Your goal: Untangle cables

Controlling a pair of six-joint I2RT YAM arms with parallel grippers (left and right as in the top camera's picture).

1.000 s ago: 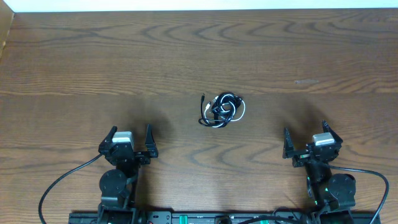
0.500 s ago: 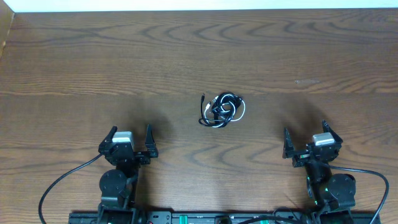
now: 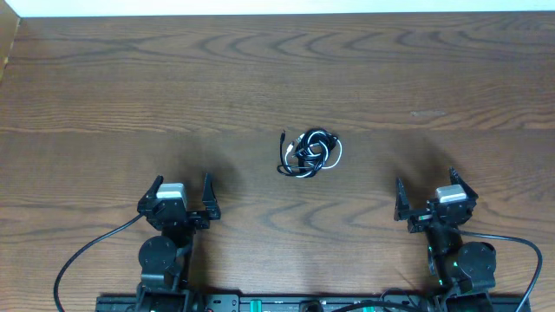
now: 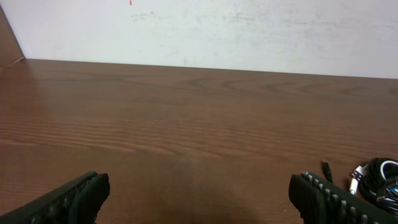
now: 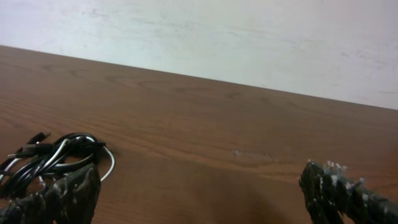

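The cables lie in one small knotted bundle at the middle of the wooden table, a black cord looped with a white one. The bundle shows at the lower right edge of the left wrist view and at the lower left of the right wrist view. My left gripper rests near the table's front edge, left of and nearer than the bundle, open and empty. My right gripper sits at the front right, also open with nothing between its fingers. Both are well apart from the cables.
Bare wood table stretches behind the bundle to a white wall. The arms' own thick black wires trail along the front edge by the bases.
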